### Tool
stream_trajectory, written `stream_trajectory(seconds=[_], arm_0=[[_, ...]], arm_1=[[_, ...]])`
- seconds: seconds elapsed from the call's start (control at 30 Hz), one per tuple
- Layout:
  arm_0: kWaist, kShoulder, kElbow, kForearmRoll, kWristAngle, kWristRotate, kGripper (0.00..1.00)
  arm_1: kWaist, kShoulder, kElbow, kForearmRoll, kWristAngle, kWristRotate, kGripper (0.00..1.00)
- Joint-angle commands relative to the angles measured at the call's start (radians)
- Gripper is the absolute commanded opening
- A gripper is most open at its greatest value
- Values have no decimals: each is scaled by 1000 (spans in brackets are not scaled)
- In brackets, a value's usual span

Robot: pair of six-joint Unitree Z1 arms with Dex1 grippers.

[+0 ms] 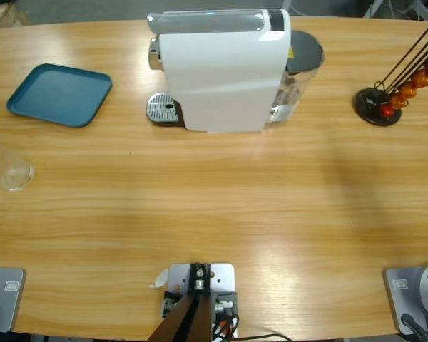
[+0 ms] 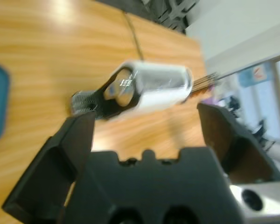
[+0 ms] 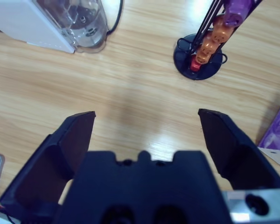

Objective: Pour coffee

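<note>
Released, both hands hold nothing, the left one moving fast; the glass [image 1: 9,173] sits at nine o'clock, well apart from the coffee machine [image 1: 221,68] at twelve, unfilled.

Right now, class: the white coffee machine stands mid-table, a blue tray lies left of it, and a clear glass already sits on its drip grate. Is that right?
One detail is wrong. The glass is not on the drip grate; the high view shows it near the table's left edge, below the tray, and the grate is bare. The coffee machine and tray are as stated.
</note>
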Motion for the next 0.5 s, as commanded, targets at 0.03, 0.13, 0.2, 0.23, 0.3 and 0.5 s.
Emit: stream_trajectory(seconds=[0.03,0.13,0.2,0.23,0.3,0.5], arm_0=[[-3,314,-114,-20,-190,-68,757],[-2,339,-89,-19,-242,-67,649],[-1,351,-80,-19,-253,-67,601],[-1,360,-79,-19,-259,-67,604],[-1,383,-80,-19,-273,-67,605],[2,437,-81,-19,-293,-58,623]], arm_1=[[9,-29,36,-10,5,-2,1000],[9,-22,35,-10,5,-2,1000],[9,-11,33,-10,5,-2,1000],[9,-6,32,-10,5,-2,1000],[9,-5,31,-9,5,-2,1000],[9,-14,33,-10,5,-2,1000]])
